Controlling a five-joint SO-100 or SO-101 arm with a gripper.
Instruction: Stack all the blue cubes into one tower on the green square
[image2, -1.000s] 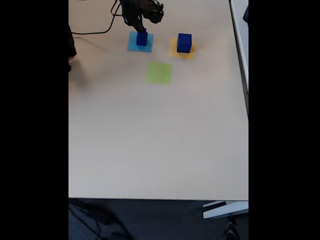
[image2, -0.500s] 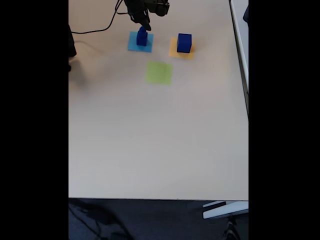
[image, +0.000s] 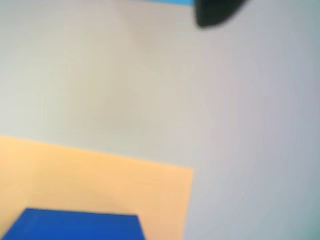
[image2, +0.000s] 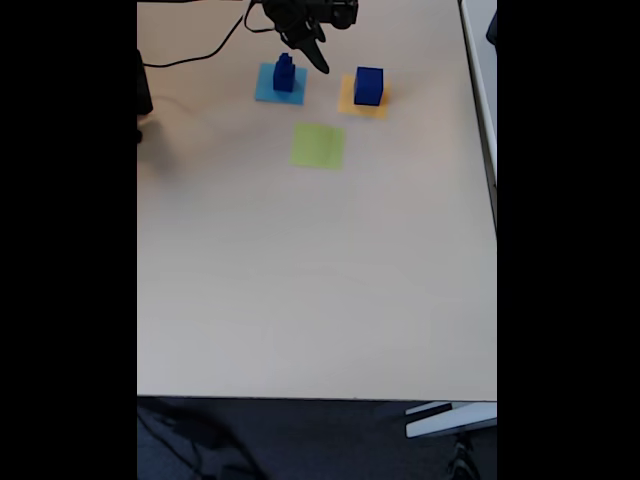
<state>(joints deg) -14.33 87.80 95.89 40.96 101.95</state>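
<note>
In the fixed view, two blue cubes (image2: 284, 76) stand stacked on the flat light-blue square (image2: 268, 90), the smaller one on top. A larger blue cube (image2: 368, 86) sits on the orange-yellow square (image2: 347, 100); the wrist view shows this blue cube (image: 75, 226) at the bottom edge. The green square (image2: 318, 145) lies bare in front of them. My gripper (image2: 320, 62) hangs between the stack and the larger cube, apart from both, open and holding nothing. One dark fingertip (image: 216, 12) shows at the top of the wrist view.
A black cable (image2: 195, 62) runs across the table's far left. The arm's base (image2: 300, 12) stands at the far edge. The beige table (image2: 320, 280) stretches toward the camera, with its right edge near x=495 in the fixed view.
My gripper has let go of the small cube on the stack, lifted, and swung right toward the cube on the orange-yellow square.
</note>
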